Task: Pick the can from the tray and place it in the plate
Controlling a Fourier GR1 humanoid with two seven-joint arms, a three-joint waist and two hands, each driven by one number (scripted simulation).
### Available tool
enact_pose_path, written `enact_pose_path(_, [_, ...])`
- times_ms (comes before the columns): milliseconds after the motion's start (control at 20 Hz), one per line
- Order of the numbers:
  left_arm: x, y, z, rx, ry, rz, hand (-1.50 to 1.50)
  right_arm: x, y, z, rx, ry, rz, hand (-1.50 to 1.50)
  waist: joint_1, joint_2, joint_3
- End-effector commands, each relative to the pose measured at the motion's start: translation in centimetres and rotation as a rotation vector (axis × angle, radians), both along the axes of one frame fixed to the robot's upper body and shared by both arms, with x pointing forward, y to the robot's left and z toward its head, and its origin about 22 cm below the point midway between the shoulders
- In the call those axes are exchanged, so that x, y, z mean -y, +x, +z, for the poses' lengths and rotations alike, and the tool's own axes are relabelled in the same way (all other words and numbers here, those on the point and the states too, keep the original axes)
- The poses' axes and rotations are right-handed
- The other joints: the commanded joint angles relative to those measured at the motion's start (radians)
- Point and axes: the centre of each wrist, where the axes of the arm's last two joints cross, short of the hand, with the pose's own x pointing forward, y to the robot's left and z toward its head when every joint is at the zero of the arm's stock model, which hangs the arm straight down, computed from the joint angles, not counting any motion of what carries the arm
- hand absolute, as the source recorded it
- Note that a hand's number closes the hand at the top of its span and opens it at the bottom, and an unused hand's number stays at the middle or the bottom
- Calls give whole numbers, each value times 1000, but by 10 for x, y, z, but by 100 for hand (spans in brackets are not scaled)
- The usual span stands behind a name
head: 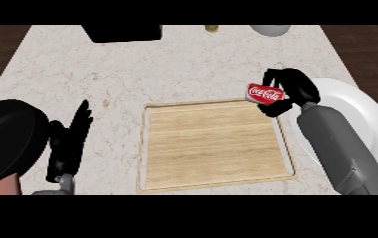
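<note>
Red can (pixel 266 93), tilted, seemingly over tray (pixel 214 144) corner, near white plate (pixel 353 102).

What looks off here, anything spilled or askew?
Nothing spilled or damaged. Only oddity: the can is tilted rather than upright, held in the right hand's curled fingers at the tray's far right corner, not yet over the plate. The left hand rests open at the left.

Kitchen: speckled stone counter (pixel 184 67), wooden tray (pixel 214 142), plate (pixel 348 98)

A pale speckled counter (pixel 184 72) fills the view, with dark wood floor (pixel 11 37) past its far corners. A black box (pixel 122 33) and a grey round object (pixel 269 29) sit at its far edge.
</note>
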Motion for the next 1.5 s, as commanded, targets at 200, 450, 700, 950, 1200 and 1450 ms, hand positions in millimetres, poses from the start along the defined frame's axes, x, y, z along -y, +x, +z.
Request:
enact_pose_path(200, [3,-3,4,9,-10,-2,0,-7,-19,40,338,59,-366,150,0,-1,0])
enact_pose_path(450, [9,-4,-4,16,0,2,0,7,-47,73,502,35,-549,150,4,6,-1])
enact_pose_path(700, [20,0,4,32,-18,-30,0,33,-97,95,474,36,-688,150,41,18,2])
enact_pose_path(950, [19,18,8,27,1,-68,0,59,-111,98,446,13,-774,150,62,25,3])
enact_pose_path(1200, [29,12,-12,28,-2,-68,0,105,-106,81,388,-2,-809,150,66,27,3])
enact_pose_path(1450, [29,12,12,20,-7,-74,0,128,-93,63,304,-48,-811,150,72,26,3])
